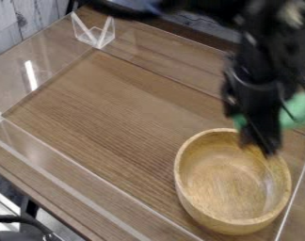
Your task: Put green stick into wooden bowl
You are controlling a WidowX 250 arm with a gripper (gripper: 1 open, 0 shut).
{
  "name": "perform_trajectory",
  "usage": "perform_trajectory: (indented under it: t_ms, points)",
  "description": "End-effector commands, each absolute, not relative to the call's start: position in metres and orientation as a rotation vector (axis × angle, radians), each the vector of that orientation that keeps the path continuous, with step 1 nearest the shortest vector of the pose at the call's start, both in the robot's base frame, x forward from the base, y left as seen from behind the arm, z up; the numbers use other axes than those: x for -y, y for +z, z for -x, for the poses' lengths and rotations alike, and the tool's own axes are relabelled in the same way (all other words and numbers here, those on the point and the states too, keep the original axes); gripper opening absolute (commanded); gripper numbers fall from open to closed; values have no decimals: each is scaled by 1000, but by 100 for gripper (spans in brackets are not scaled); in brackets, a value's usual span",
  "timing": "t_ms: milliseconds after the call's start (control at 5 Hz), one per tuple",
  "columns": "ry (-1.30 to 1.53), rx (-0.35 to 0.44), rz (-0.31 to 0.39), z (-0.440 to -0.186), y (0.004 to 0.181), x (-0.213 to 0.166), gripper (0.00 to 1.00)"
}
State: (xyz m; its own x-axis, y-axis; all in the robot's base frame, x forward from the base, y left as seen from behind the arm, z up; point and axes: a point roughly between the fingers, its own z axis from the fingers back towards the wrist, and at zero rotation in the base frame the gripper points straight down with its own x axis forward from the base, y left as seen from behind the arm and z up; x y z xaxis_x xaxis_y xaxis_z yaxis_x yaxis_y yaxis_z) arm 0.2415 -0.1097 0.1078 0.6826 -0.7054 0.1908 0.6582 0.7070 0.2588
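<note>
A single view looks down at an angle on a wooden tabletop (104,113) edged by low clear plastic walls (48,61). The wooden bowl (233,184) sits at about five o'clock in the picture, wide, shallow and light tan, and what I can see of its inside is empty.

I am the black arm reaching in from one o'clock. My gripper (258,139) hangs over the far rim of the bowl at about three o'clock, pointing steeply down, and it is blurred. My fingers are drawn in only part of the way. A patch of bright green shows just beside them toward the right edge of the picture; I take it to be the green stick (297,111), apparently pinched in my grip, though the blur keeps me from seeing the contact itself.

My judgement of progress: the pickup and most of the carry look finished, since the stick is off the table and I am at the bowl. What is left is to settle over the bowl's middle, part my fingers, and let the stick drop inside.
</note>
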Motion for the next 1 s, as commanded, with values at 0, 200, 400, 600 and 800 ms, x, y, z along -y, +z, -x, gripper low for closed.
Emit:
perform_trajectory:
  t_ms: [0, 200, 400, 600, 800]
  points:
    - [-805, 329, -163, -241, 104, 135, 0]
    - [-791, 306, -147, -237, 100, 131, 0]
    - [-775, 289, -142, -235, 97, 124, 0]
    - [-772, 276, -135, -233, 93, 122, 0]
    - [-767, 259, -112, -229, 89, 120, 0]
